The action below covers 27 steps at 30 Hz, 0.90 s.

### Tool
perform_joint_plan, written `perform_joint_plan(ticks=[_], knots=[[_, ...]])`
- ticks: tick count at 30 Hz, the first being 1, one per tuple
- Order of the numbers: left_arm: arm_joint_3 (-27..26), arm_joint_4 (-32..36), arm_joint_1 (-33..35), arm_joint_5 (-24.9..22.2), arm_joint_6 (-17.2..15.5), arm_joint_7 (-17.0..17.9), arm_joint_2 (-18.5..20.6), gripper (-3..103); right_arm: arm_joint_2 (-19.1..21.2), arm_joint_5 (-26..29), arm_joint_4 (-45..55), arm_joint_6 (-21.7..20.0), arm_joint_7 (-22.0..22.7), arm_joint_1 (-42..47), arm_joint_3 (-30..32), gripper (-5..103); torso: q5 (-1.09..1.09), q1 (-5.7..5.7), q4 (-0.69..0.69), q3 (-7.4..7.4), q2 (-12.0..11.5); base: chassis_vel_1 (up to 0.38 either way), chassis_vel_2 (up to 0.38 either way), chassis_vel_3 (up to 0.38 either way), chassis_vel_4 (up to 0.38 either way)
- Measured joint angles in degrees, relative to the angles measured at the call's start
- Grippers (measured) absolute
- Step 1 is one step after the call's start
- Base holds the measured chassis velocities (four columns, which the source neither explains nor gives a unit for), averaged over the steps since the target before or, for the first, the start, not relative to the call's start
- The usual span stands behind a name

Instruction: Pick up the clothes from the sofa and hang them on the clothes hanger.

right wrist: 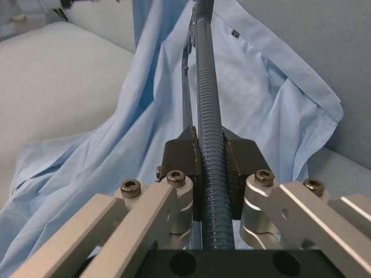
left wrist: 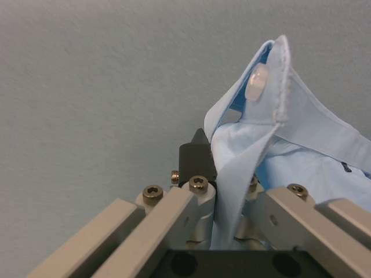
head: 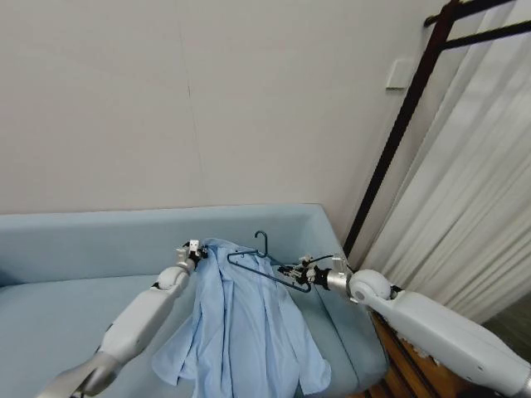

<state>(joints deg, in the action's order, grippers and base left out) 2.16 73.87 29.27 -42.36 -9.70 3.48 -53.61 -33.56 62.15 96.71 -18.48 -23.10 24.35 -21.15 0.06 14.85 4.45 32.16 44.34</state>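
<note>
Currently, the left gripper is raised above the pale blue fabric sofa. Its jaws are closed tight on the collar edge of the light blue button-up cotton shirt. The shirt hangs from that grip, and its lower part lies draped on the sofa seat.

Just right of the collar is the dark blue ribbed hanger, hook upward. Its left end meets the shirt; whether it sits inside a shoulder cannot be told. The right gripper has its jaws clamped on the hanger's sloping arm. Farther right, well apart, stands the dark metal clothes rack post.

Assessment: the step in hand is fitting the shirt onto the hanger. The next move calls for working both shoulders over the hanger's 2 arms while keeping the hook upright.
</note>
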Motion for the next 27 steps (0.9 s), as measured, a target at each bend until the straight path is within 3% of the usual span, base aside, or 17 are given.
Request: perform_joint_plan(ticks=[5,19,27], knots=[[0.8,7.0,1.9,-0.4,-0.7,0.8,4.4,0,-5.0,0.2,-5.2,-0.5,-0.4,-2.6,-1.3,8,0.01,0.0,0.01,0.0,0.0,0.0,0.0,0.0,0.0],[2.1,9.4,3.5,-0.5,-1.0,1.4,4.7,0,-8.4,1.1,-6.3,-2.1,-7.1,-3.2,-3.1,8,0.02,0.0,0.03,0.0,0.0,0.0,0.0,0.0,0.0],[1.8,12.9,5.7,-0.5,-1.6,2.6,5.4,0,-15.1,-2.1,-14.3,-0.8,-6.5,-5.2,-3.7,8,0.02,0.01,0.02,0.0,0.0,0.0,0.0,0.0,0.0]])
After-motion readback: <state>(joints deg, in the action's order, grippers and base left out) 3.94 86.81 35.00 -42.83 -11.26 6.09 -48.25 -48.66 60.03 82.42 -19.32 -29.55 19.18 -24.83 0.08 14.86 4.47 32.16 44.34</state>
